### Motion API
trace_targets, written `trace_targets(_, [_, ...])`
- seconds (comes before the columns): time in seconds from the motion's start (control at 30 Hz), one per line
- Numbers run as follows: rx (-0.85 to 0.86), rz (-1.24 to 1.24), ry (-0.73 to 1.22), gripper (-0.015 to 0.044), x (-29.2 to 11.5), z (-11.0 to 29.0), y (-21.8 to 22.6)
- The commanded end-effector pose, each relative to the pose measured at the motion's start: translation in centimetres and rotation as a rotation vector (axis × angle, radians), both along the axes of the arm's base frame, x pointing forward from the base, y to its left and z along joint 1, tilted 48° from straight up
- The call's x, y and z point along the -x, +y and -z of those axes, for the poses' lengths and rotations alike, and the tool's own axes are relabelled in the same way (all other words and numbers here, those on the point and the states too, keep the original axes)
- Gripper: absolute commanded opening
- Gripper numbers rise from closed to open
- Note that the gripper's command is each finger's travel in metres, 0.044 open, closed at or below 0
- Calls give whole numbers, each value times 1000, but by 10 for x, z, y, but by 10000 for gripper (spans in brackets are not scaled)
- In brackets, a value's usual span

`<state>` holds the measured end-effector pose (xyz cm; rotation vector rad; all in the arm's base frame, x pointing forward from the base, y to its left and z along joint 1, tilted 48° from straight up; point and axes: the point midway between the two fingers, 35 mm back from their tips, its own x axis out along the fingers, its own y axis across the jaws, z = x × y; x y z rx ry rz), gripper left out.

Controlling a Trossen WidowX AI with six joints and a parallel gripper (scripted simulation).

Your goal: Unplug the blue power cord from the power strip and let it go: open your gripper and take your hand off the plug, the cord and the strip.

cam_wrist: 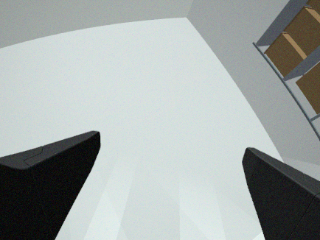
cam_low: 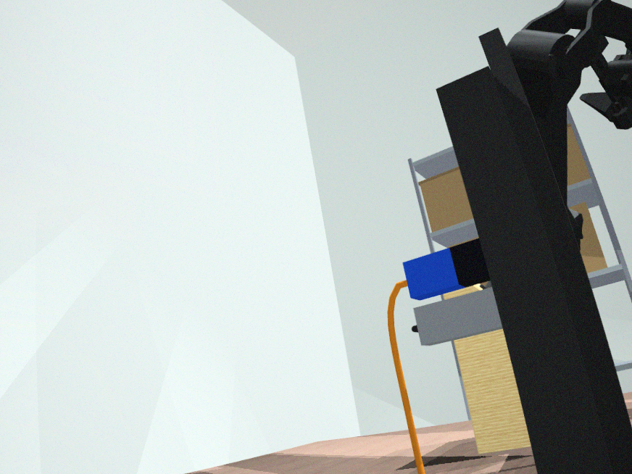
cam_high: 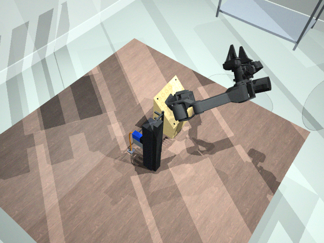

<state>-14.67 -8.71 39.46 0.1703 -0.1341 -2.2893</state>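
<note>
The black power strip (cam_high: 152,143) (cam_low: 530,285) stands upright on the wooden surface (cam_high: 78,182). The blue plug (cam_high: 136,136) (cam_low: 431,279) sits in the strip's side, its black front end against the strip. Its orange cord (cam_high: 130,141) (cam_low: 400,382) bends down to the surface. My gripper (cam_high: 236,51) (cam_wrist: 172,147) is open and empty. It points upward, high and far to the right of the strip, touching nothing. The wrist view shows the two fingertips against wall and ceiling, and part of a shelf with brown boxes.
A grey block (cam_low: 448,316) sits just under the plug. A tan board (cam_high: 167,94) stands behind the strip, by the arm's base. A metal shelf (cam_high: 261,18) (cam_low: 443,198) (cam_wrist: 295,43) with brown boxes stands off the surface, far right.
</note>
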Motion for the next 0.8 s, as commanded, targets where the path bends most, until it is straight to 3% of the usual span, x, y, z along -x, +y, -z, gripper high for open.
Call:
trace_targets(0.0, [0,4,-1,374,1,0,1])
trace_targets(0.27, [27,259,-69,164,34,5,51])
trace_targets(0.53, [88,622,-160,160,55,17,139])
trace_targets(0.77, [163,935,-232,160,42,30,219])
